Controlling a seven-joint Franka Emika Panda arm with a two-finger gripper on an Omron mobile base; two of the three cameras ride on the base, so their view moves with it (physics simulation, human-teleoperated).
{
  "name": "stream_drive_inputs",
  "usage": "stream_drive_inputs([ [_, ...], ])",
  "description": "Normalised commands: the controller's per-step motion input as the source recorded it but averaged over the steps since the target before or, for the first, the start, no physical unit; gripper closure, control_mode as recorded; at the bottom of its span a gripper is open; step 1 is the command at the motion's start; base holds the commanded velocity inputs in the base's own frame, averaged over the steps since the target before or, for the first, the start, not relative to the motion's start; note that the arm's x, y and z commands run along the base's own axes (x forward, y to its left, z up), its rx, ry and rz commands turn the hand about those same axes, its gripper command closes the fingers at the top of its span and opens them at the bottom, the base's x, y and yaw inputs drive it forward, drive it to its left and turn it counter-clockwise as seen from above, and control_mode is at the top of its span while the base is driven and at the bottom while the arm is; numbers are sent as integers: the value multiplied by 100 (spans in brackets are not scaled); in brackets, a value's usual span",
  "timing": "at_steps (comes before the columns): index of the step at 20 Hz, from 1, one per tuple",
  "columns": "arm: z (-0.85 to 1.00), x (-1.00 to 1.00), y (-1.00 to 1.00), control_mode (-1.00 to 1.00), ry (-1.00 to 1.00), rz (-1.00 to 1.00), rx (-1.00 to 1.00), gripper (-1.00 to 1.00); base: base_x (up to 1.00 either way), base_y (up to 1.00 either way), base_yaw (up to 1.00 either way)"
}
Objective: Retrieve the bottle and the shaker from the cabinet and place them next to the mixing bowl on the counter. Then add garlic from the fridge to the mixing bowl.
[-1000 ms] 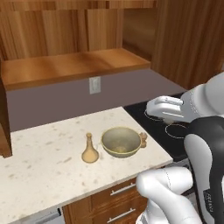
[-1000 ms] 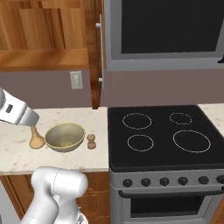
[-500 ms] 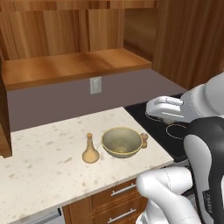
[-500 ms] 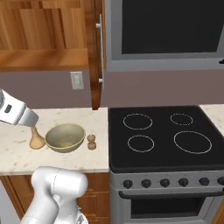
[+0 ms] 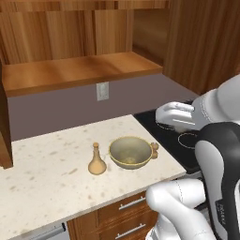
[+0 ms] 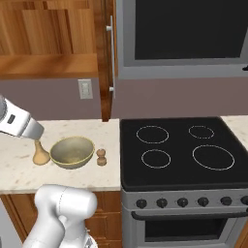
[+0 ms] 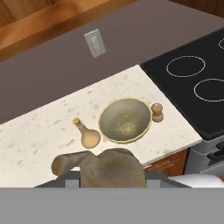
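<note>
Gripper point(image 7: 103, 173) clamped on garlic point(image 7: 111, 168) not yet above mixing bowl point(image 7: 125, 120) (bottle point(image 7: 88, 135) and shaker point(image 7: 157, 112) flank it): an off-centre release risks garlic striking rim, rolling onto counter point(image 7: 43, 127).

- White arm rises from lower right of left base view, elbow bent, dark joint segment upright at right edge
- Forearm reaches left and forward, white hand point(image 5: 176, 116) held high, roughly level, above the stove edge
- In right base view the wrist and hand point(image 6: 19, 123) enter from the left edge, angled down to the right
- White base link bulges at the bottom of both base views
- Gripper point(image 7: 100, 168) closed on a lumpy tan-brown item at the bottom of hand view; fingertips visible on either side of it
- Hand points down and forward
</note>
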Motion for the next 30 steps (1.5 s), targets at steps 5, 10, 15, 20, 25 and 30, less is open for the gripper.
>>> stream_drive_inputs([
  [5, 26, 51, 0, -100, 33, 0, -4, 100, 0, 0, 0],
  [10, 14, 49, 0, -100, 28, 0, -5, 100, 0, 0, 0],
  [15, -47, 24, 0, -100, -11, 0, -7, 100, 0, 0, 0],
  [20, -82, 28, 0, -100, -10, 0, -5, 100, 0, 0, 0],
  [25, -89, 79, 0, -100, 6, 11, 0, 100, 0, 0, 0],
  [30, -59, 78, 2, -100, 22, 20, 0, 100, 0, 0, 0],
])
